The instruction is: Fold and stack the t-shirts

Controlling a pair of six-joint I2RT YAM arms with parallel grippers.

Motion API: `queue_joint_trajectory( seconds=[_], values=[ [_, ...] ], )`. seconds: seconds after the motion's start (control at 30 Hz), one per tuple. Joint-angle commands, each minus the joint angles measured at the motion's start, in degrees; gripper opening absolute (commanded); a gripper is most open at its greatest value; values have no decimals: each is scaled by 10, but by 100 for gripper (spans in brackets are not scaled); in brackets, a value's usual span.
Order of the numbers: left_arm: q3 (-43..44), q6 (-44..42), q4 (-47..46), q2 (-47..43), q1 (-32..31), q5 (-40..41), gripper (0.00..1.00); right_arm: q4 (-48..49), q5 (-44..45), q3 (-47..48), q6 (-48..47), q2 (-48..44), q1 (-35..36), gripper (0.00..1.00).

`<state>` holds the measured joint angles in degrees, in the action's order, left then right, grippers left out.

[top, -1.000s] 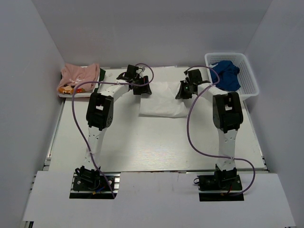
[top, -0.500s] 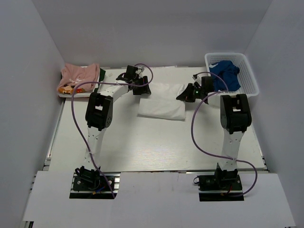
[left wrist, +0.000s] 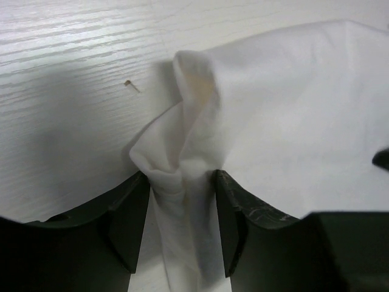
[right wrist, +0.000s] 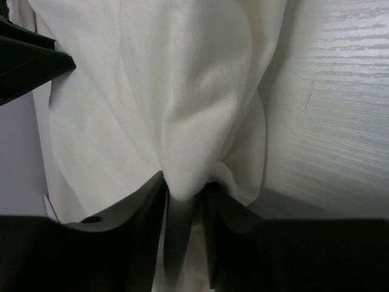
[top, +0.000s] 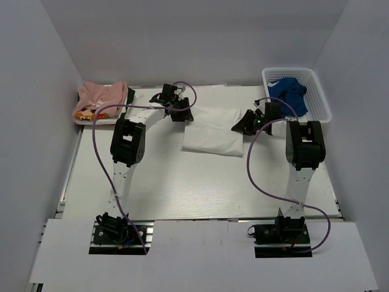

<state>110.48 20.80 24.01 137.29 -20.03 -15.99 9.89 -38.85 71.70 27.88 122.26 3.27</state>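
A white t-shirt (top: 213, 132) lies partly folded on the table's far middle, its print hidden. My left gripper (top: 181, 113) is closing on its far left corner; the left wrist view shows the cloth (left wrist: 182, 176) bunched between the fingers. My right gripper (top: 244, 124) is partly open around its right edge; the right wrist view shows a fold of cloth (right wrist: 185, 176) between the fingers. A pink t-shirt (top: 102, 96) with orange print lies folded at the far left.
A white basket (top: 316, 97) at the far right holds blue cloth (top: 289, 94). The pink shirt rests on a white tray (top: 82, 120). Grey walls enclose the table on three sides.
My right gripper has moved right with the shirt's edge, and the white cloth has shifted slightly right. My left gripper has stayed nearly in place, closing on its corner.
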Motion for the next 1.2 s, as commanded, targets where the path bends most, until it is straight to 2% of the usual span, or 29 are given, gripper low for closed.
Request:
queue_joint_trajectory(
  seconds=[0.0,0.07,0.1,0.13,0.17,0.23,0.27,0.3,0.33,0.47,0.53,0.7,0.8,0.83,0.9,1.0,1.17],
  values=[
    [-3,-14,36,30,-6,-46,59,-77,65,34,-41,-19,-2,41],
    [-12,-14,30,30,-6,-62,59,-93,90,40,-54,-32,2,63],
    [-20,-14,22,30,-6,-69,55,-92,90,35,-54,-46,1,72],
    [-20,-14,22,30,-6,-75,52,-93,94,32,-53,-50,-1,90],
    [-20,-20,10,36,-12,-90,49,-97,117,26,-53,-85,-2,90],
    [-15,-25,10,36,-18,-90,37,-119,140,25,-55,-96,0,90],
    [-1,-25,10,44,-18,-90,28,-122,161,22,-51,-125,0,90],
    [6,-25,16,44,-23,-90,4,-126,170,19,-53,-134,0,90],
    [12,-30,24,52,-23,-85,0,-132,192,10,-51,-143,-1,90],
    [23,-38,32,52,-28,-53,0,-144,243,-21,-50,-217,-1,90],
    [23,-49,44,19,-28,2,0,-149,265,-40,-56,-243,-1,90],
    [-52,-116,38,-93,-22,139,0,-138,288,-84,-62,-297,2,90],
    [-97,-153,18,-164,-11,226,0,-127,297,-108,-63,-311,1,90],
    [-125,-169,-3,-182,-11,281,0,-124,298,-111,-63,-313,1,90],
    [-154,-239,-27,-228,-5,327,0,-116,301,-120,-63,-318,1,90],
    [-167,-287,-34,-253,14,397,0,-111,297,-123,-65,-319,1,90],
    [-167,-357,-58,-266,56,458,0,-106,293,-127,-64,-322,3,90]
  ],
)
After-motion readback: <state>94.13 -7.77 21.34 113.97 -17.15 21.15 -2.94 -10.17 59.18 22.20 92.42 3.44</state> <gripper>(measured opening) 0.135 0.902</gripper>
